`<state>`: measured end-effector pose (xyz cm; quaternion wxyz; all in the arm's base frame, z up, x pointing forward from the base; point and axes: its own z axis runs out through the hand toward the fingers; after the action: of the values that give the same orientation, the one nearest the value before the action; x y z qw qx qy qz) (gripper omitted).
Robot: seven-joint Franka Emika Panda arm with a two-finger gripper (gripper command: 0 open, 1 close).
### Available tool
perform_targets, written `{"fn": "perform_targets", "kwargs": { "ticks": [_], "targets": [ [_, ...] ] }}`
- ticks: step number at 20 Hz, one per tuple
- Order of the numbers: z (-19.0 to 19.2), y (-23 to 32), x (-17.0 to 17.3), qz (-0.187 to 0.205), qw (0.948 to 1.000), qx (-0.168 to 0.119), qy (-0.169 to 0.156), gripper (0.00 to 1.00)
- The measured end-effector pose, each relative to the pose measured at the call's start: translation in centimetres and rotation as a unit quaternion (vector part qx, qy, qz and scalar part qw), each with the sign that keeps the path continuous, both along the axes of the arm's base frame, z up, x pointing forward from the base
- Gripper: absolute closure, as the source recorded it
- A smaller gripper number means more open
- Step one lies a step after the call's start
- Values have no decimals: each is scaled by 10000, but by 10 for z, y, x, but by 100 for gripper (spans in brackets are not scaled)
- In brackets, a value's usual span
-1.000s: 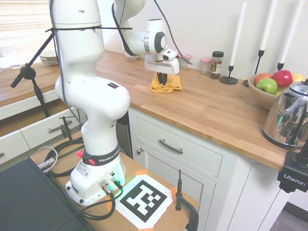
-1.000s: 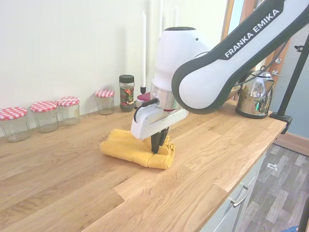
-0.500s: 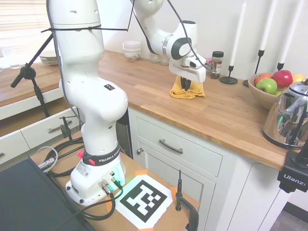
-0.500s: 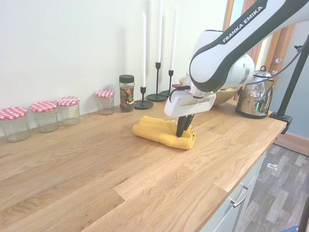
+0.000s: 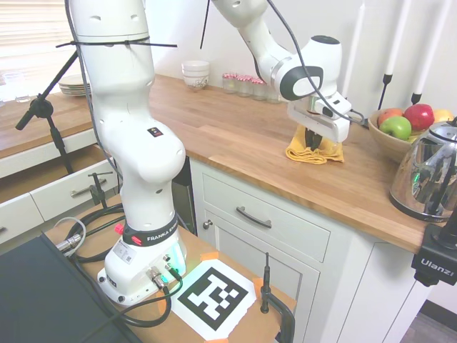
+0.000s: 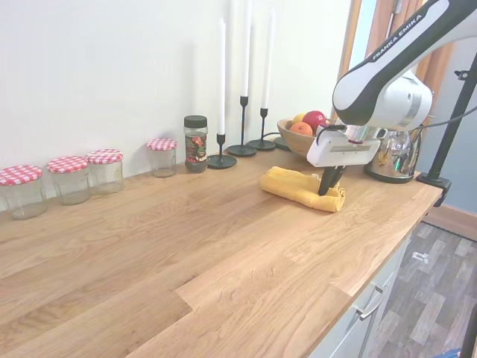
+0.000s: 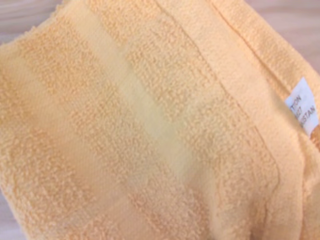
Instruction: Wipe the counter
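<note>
While the arm reaches across the frame, this is how things lie.

Gripper: the gripper (image 5: 312, 141) points down at right of centre in the first exterior view, and its dark fingertips press into a folded yellow towel (image 5: 311, 151); in the second exterior view the gripper (image 6: 326, 186) sits at the towel's right end.
Jaws: close together, pinched on a fold of the towel (image 6: 299, 188).
Counter: the counter (image 5: 235, 136) runs from upper left to lower right of the first exterior view, above white cabinets (image 5: 278, 243); in the second exterior view the counter (image 6: 186, 253) fills the lower half.
Towel: flat on the counter, about midway between the wall and its front edge, right of centre in both exterior views; in the wrist view the towel (image 7: 150, 125) fills the frame, with a white tag (image 7: 302, 111) at the right edge.
Bowl: a fruit bowl (image 5: 389, 136) stands just right of the towel in the first exterior view.
Kettle: a steel kettle (image 5: 428, 179) at the far right.
Jars: four jars (image 6: 71, 179) with checked lids line the wall at left in the second exterior view, with a spice jar (image 6: 196, 143) to their right.
Candles: three white candles (image 6: 244, 82) in black holders stand behind the towel.
</note>
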<state>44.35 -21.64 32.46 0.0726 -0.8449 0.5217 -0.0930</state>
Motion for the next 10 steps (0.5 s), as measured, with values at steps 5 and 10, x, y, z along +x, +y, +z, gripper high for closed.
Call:
{"fn": "perform_targets", "kwargs": {
  "ticks": [5,10],
  "targets": [
    [0,-17,-12,-149,9999,15,-12,0],
    [1,-18,-24,-184,9998,10,8,0]
  ]
}}
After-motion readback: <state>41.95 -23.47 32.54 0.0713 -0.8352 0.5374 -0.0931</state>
